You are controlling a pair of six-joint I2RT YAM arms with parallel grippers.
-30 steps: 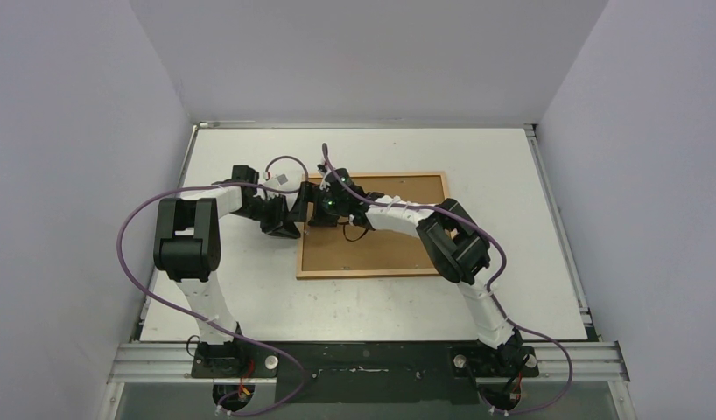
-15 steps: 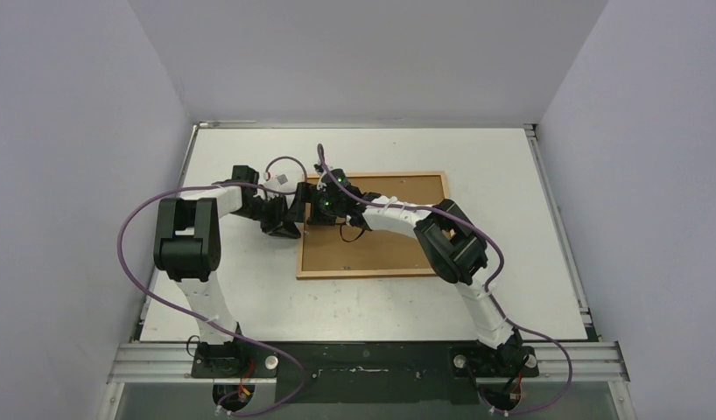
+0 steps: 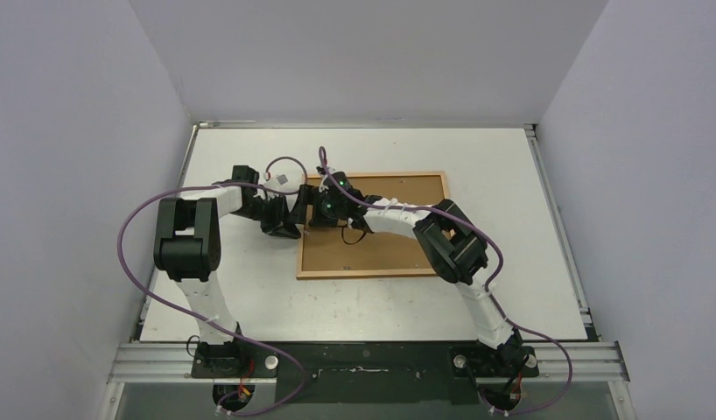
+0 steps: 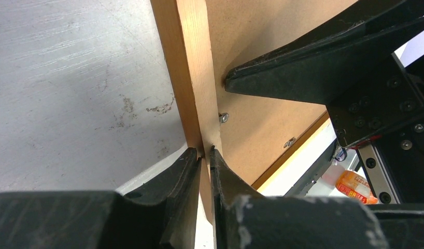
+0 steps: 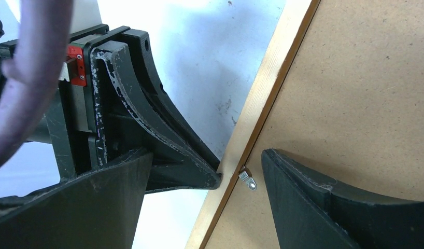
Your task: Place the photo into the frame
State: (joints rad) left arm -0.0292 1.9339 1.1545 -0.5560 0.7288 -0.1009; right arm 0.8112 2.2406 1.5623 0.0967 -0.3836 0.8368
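The frame [image 3: 372, 275] lies back side up in the middle of the table, its brown fibreboard backing [image 3: 385, 245] facing up. My left gripper [image 3: 295, 215] is shut on the frame's left moulding [image 4: 192, 78]; its fingertips [image 4: 205, 153] pinch the wood. My right gripper [image 3: 325, 208] is open above the same left edge, its fingers [image 5: 303, 187] straddling a small metal clip [image 5: 247, 179] on the backing [image 5: 355, 93], one finger on each side of the moulding [image 5: 262, 98]. The photo is not in view.
A second metal clip [image 4: 290, 141] sits on the backing near the frame's near edge. The white table [image 3: 249, 297] is walled at left, right and back. Purple cables loop over both arms.
My right gripper has sunk slightly over the frame's left edge. The left gripper and the frame have not visibly moved.
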